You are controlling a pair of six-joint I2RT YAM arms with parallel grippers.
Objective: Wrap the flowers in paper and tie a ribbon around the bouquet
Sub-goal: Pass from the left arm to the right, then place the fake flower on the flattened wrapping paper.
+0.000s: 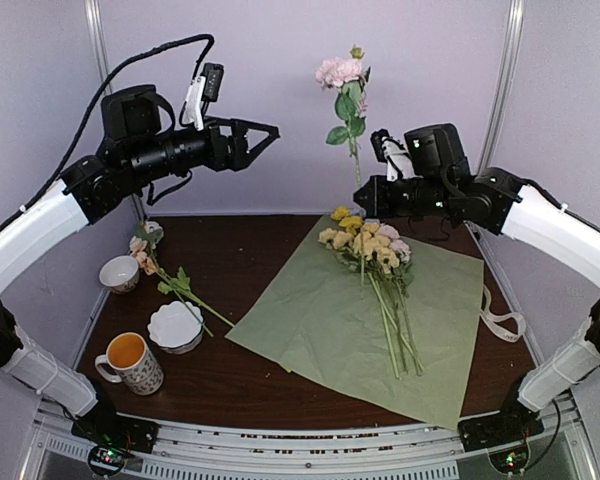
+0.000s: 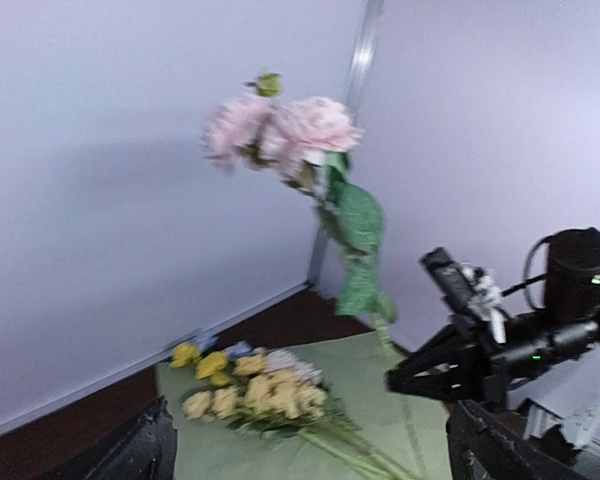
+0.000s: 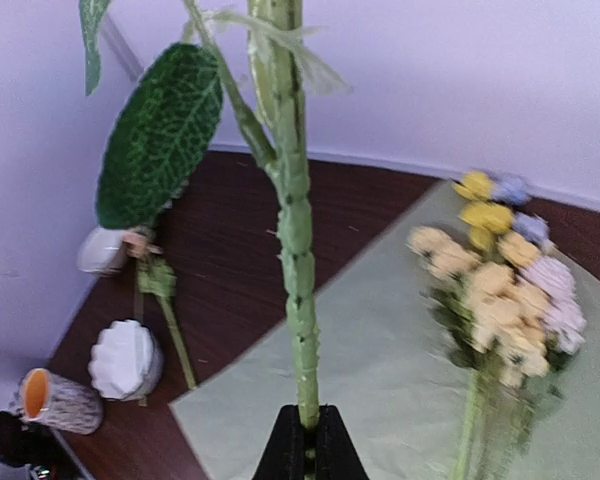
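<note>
Soft, even light leaves only faint shadows on the paper [image 1: 310, 320]. The left wrist view is blurred, most at the pink flower [image 2: 310, 125] above the paper; the overhead view is sharp

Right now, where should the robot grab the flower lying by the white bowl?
Probably its bare lower stem, just right of the white bowl, coming straight down with the open left hand. The stem lies flat, and its head sits close to the small cup.
</note>
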